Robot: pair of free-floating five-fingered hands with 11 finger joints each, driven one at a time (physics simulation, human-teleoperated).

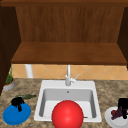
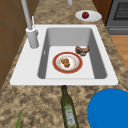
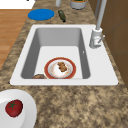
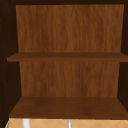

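Observation:
In the front view my left hand (image 1: 17, 102) hangs over a blue plate (image 1: 10, 117) on the counter left of the sink (image 1: 42, 87), fingers drooping loosely and holding nothing. My right hand (image 1: 123, 105) hovers over a white plate (image 1: 110, 119) with a red tomato (image 1: 113, 112) at the right, fingers hanging down, also holding nothing. A large red round object (image 1: 67, 115) sits at the sink's front edge. In the basin lies a red-rimmed plate (image 2: 54, 63) (image 3: 46, 72) with brown food, and a small brown item (image 2: 82, 50) rests beside it.
A dark green bottle (image 1: 26, 96) (image 2: 68, 110) lies on the counter between the blue plate and the sink. The faucet (image 1: 68, 77) stands at the back rim. A potted plant (image 1: 9, 83) is at far left. Wooden shelves (image 4: 67, 106) hang above. A stove (image 2: 117, 15) stands beyond the white plate.

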